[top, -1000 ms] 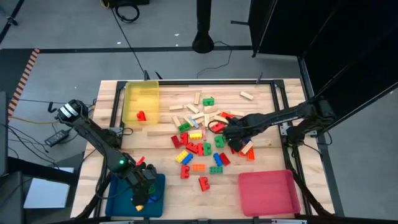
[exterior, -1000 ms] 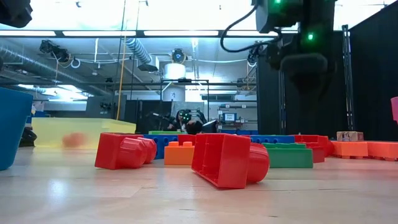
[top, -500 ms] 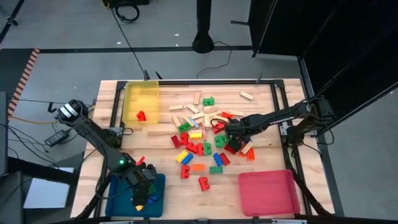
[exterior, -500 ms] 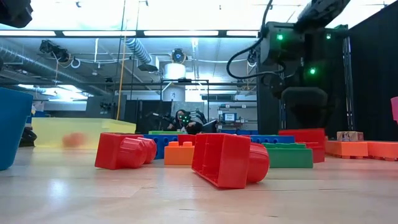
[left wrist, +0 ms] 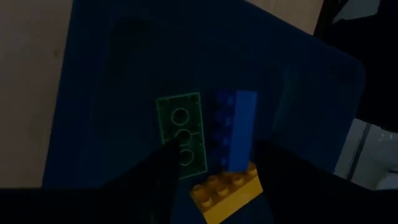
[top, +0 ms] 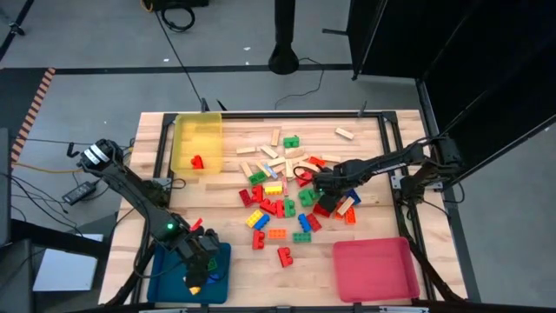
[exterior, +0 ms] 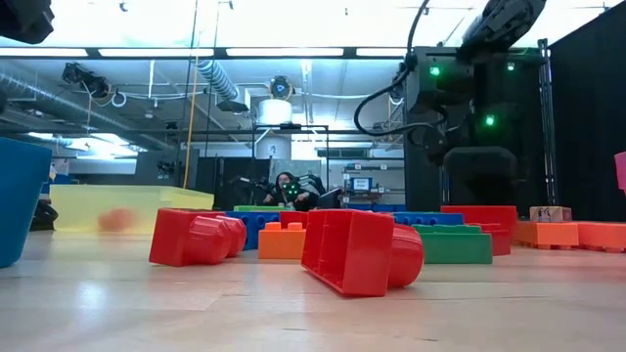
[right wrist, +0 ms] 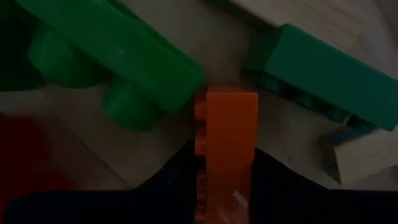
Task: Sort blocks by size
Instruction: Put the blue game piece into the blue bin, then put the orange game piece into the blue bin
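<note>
Right gripper (right wrist: 225, 180) is pinching a small orange block (right wrist: 226, 134) — studded, narrow; left gripper (top: 198, 269) is hanging spread over the blue tray (top: 221, 254).

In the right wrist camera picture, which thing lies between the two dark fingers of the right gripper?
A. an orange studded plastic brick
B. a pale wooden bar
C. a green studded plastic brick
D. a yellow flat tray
A: the right wrist view shows the narrow orange studded plastic brick running down between the right gripper's dark fingers, while the green bricks and the pale wooden bar lie off to the sides.
</note>
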`<state>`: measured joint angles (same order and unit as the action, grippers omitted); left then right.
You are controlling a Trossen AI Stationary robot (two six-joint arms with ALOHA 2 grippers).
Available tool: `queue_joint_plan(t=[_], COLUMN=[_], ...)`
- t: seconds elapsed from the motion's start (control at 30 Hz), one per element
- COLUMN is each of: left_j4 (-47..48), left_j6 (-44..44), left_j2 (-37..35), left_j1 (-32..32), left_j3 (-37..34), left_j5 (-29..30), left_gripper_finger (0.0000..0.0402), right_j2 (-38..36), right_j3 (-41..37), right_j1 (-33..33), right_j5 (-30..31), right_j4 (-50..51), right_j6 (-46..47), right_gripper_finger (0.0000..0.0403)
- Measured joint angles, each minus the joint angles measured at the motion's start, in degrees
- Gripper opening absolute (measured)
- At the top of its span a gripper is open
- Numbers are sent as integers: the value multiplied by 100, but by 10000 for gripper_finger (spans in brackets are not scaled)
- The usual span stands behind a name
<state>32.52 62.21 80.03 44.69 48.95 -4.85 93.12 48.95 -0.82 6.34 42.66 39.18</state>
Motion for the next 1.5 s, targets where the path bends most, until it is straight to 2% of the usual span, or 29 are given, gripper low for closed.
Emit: queue_joint_plan(t=[0.2, 0.37, 0.53, 0.67, 0.73, 0.83, 1.0, 1.1, 1.27, 1.5], left_j4=[-356, -899, -738, -562, -566, -618, -872, -1141, -1565, -2231], left_j6=[273, 276, 95, -317, -593, -1008, -2020, -2710, -3478, -4025], left_j2=[-78, -466, -1228, -1964, -2318, -2874, -3709, -4038, -4275, -4304], left_j1=[-4, -10, -170, -471, -625, -819, -1024, -1112, -1237, -1287], left_j3=[0, 0, 0, 0, 0, 0, 0, 0, 0, 0], left_j5=[25, 27, 301, 1205, 1804, 2764, 4429, 5159, 5445, 5454], left_gripper_finger=[209, 209, 209, 209, 209, 209, 209, 209, 209, 209], right_j2=[-232, -556, -858, -835, -787, -589, -63, 506, 1533, 2998], right_j3=[504, 1359, 2250, 2739, 2844, 2850, 2844, 2842, 3166, 4708], right_j1=[65, 68, 68, 155, 313, 535, 772, 893, 1030, 1062], right_j5=[5, 304, 401, 357, 217, 84, 142, -41, -477, -1114], right_j4=[402, 1042, 613, -566, -1352, -2404, -3142, -3736, -4990, -5185], right_j6=[-43, -92, -403, -915, -1439, -1691, -1928, -2060, -2093, -2491], right_gripper_finger=[103, 103, 103, 103, 103, 103, 103, 103, 103, 103])
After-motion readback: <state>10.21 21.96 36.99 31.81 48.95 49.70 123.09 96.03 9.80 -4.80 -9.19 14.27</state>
